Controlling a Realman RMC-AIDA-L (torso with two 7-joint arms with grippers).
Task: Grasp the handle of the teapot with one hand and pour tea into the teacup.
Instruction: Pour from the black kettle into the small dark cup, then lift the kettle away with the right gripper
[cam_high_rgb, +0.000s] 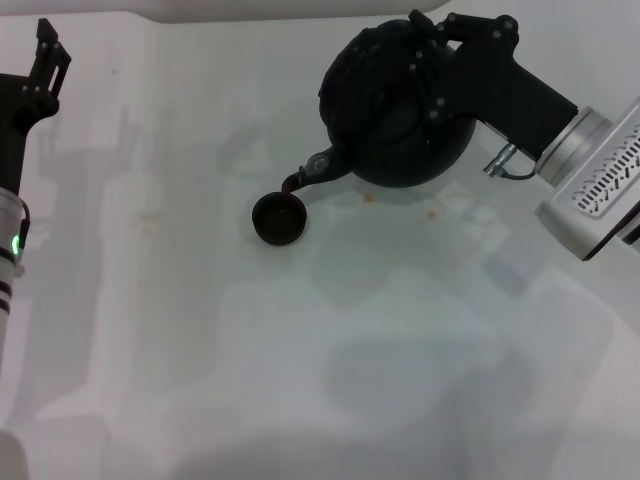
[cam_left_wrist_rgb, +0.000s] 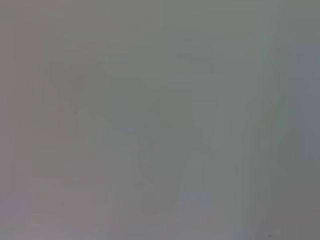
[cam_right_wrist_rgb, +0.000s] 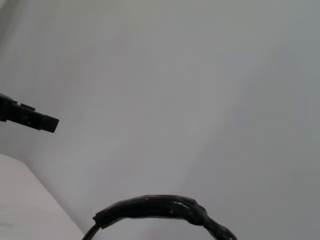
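**One spout, one tiny cup: it all comes down to how they line up**

So the right gripper (cam_high_rgb: 440, 45) comes in from the right side of the table (cam_high_rgb: 300, 380) and is clamped on the handle (cam_right_wrist_rgb: 165, 209) at the top of the teapot (cam_high_rgb: 400, 120). The fingers are mostly buried in black-on-black from the head view, but the pot is clearly lifted and tipped, so I'd call that a firm hold. The right wrist view only catches an arc of the handle and a black gripper finger at the left edge.

The relation that matters: the spout (cam_high_rgb: 318, 168) points away from the gripper, toward the robot's left and slightly nearer the robot, and its lip sits right over the far rim of the teacup (cam_high_rgb: 279, 218). The pot's spout-to-handle line runs roughly across the forearm, so any wrist roll tips the spout up or down over the cup. No stream of tea (cam_high_rgb: 292, 183) runs off the lip into the cup yet. My read: we're about to pour, and the cup is so small next to the pot that there's barely any margin for drift.

The left gripper (cam_high_rgb: 45, 65) is parked far off at the left edge, well apart from everything; it's wide open. Its wrist view shows just blank surface.

Plenty of open table around the cup on the near and left sides, so levelling the pot back has room. A few faint stains sit just right of the cup, under the pot.
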